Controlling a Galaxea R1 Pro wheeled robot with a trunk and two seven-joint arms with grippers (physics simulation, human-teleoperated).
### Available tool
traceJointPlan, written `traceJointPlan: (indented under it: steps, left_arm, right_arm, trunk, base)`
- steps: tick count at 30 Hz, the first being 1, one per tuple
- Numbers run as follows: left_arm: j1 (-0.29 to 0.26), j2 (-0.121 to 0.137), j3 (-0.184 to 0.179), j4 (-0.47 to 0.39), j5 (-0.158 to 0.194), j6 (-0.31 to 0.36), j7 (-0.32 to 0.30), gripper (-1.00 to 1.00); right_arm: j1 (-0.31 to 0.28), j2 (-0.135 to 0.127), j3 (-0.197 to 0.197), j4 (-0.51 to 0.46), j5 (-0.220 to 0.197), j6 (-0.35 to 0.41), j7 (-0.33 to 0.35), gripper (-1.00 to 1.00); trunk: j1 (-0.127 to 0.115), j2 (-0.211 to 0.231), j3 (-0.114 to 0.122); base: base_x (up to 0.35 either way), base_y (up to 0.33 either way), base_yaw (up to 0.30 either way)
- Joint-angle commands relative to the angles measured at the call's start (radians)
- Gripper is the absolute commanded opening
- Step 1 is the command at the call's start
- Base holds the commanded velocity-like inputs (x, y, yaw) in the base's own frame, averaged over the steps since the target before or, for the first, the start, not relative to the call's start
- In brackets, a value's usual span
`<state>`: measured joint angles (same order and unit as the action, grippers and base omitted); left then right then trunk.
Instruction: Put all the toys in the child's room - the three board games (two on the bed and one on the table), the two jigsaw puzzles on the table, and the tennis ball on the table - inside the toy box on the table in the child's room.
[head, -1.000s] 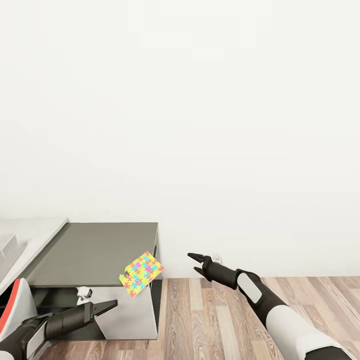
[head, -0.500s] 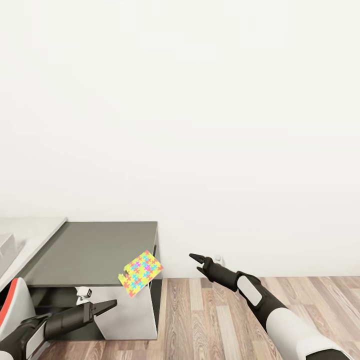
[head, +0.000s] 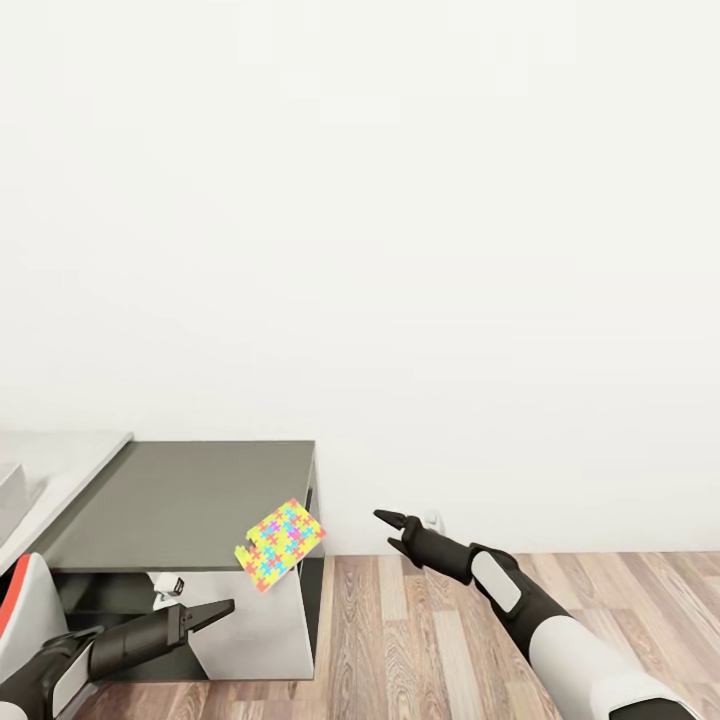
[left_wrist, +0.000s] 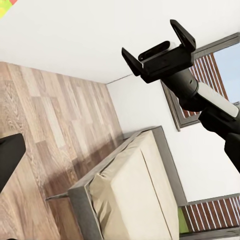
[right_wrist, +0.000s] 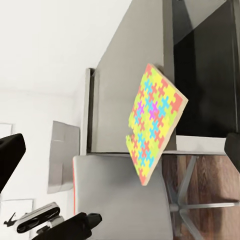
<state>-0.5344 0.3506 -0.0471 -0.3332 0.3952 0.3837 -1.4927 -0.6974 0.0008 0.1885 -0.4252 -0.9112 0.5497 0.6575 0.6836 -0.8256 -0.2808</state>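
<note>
Jigsaw puzzle (head: 281, 544) overhanging table (head: 190, 505) corner

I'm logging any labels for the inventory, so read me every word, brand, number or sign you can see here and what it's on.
There is no readable text in these pictures.
The jigsaw puzzle overhanging the front corner of the dark cabinet top carries only coloured interlocking pieces, no lettering.
A framed wall picture shows a black silhouette, without words.
The right gripper and left gripper bear no markings.

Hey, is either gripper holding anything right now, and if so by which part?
Nothing is held. The left gripper and the right gripper are both open and empty; the jigsaw puzzle lies at the dark cabinet top's corner, overhanging the edge.
</note>
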Motion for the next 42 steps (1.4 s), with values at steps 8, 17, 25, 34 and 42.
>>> traceJointPlan:
  steps: [8,17,25,34,42]
  left_arm:
    - [-0.001,0.001,-0.005,0.000,0.005,0.011,-0.003,1.00]
    - [0.000,0.000,-0.004,0.000,0.005,0.010,-0.002,1.00]
    - [-0.001,0.001,-0.005,0.000,0.004,0.010,-0.001,1.00]
    - [-0.001,0.002,-0.004,0.000,0.005,0.009,-0.019,1.00]
    - [-0.001,0.001,-0.007,0.000,0.001,0.010,-0.055,1.00]
  right_arm:
    - [-0.001,0.007,0.002,-0.002,-0.003,-0.003,0.002,1.00]
    - [-0.001,0.013,0.003,-0.005,-0.005,-0.004,0.001,1.00]
    - [-0.001,0.012,-0.043,-0.006,-0.006,-0.001,0.002,1.00]
    - [-0.001,0.011,-0.059,-0.006,-0.006,0.000,0.003,1.00]
    - [-0.001,0.018,-0.057,-0.007,-0.006,-0.003,0.002,1.00]
  trunk:
    - [0.031,-0.057,-0.027]
    - [0.065,-0.120,-0.055]
    - [0.096,-0.176,-0.080]
    - [0.131,-0.239,-0.108]
    - [0.161,-0.295,-0.133]
  base:
    - [0.000,0.000,0.000]
    - [0.000,0.000,0.000]
    - [0.000,0.000,0.000]
    - [0.000,0.000,0.000]
    - [0.000,0.000,0.000]
